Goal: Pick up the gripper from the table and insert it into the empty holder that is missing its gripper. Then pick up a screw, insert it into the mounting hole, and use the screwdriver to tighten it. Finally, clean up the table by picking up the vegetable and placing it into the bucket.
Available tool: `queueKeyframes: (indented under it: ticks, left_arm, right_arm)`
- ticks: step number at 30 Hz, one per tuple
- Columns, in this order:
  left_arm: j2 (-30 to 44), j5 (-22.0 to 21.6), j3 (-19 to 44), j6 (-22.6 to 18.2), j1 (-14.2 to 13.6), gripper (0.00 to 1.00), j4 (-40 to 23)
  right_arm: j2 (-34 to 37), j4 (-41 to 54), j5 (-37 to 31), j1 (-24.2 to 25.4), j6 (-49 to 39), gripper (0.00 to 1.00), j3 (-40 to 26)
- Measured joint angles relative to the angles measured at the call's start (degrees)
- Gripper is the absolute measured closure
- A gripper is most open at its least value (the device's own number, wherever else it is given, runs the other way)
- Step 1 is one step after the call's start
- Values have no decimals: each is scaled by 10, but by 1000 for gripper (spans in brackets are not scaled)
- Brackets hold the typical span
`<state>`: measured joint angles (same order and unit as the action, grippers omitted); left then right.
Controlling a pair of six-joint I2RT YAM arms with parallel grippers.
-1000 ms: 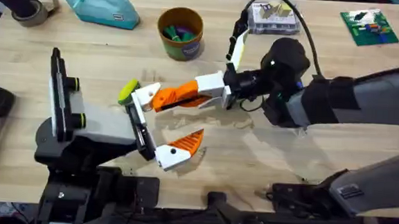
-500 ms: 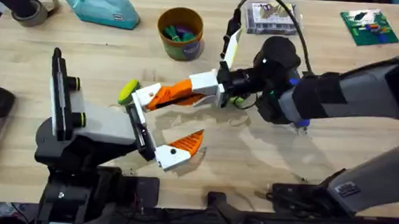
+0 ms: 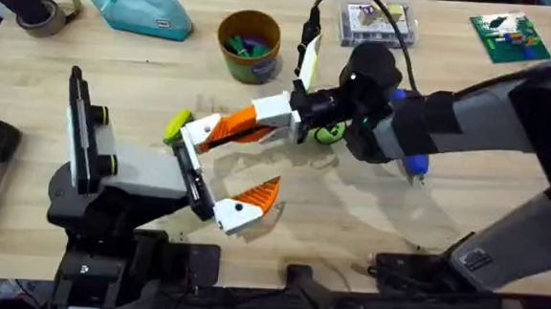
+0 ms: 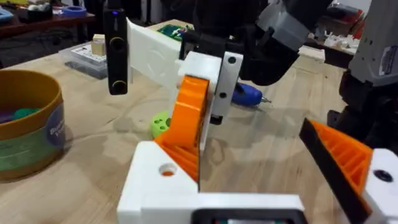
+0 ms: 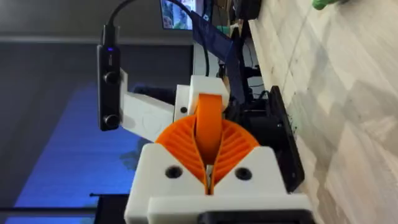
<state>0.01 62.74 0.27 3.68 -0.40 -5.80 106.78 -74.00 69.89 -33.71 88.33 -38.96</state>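
My right claw [image 3: 221, 130], two white plastic blocks faced with ribbed orange pads, is clenched on the small orange ribbed wedge of a gripper [image 5: 209, 127], whose smooth curved back stands up between my fanned pads [image 5: 236, 148]. I hold it against the upper of the two white angular plastic holders [image 3: 196, 131] that fork out from my grey-and-black left arm. In the left wrist view the orange gripper [image 4: 188, 112] slants down into that holder [image 4: 163, 186], which is a blocky matte white piece with a round mounting hole in its top face. The lower holder of the left arm, nearer the desk's front edge, carries its own ribbed orange wedge [image 3: 259, 196]. The light butcher-block desk [image 3: 348, 216] shows plank grain all around. Beyond the holder from the front edge sits the round ochre-brown bucket [image 3: 250, 46] with a darker rim and coloured pieces inside. The stubby screwdriver with a thick glossy blue handle [image 3: 412, 162] lies behind my right forearm, beside a small lime-green round piece [image 3: 330, 132]. My left claw is open and empty.
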Motion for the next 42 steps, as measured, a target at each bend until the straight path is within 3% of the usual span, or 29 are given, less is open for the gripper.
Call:
queueKeyframes:
  ticks: [21, 23, 28, 29, 42]
  left_arm:
    - [0, 0, 0, 0, 0, 13, 0]
    - [0, 0, 0, 0, 0, 13, 0]
    - [0, 5, 0, 0, -1, 13, -1]
    - [0, 5, 0, 0, -1, 13, 0]
    - [0, 7, 0, 0, -1, 13, -1]
  right_arm:
    - [0, 1, 1, 0, 1, 968, -1]
    - [0, 4, 1, 0, 4, 818, -1]
    - [1, 3, 1, -11, 6, 73, -2]
    - [1, 3, 2, -12, 7, 24, -2]
    - [1, 3, 3, -12, 13, 5, -2]
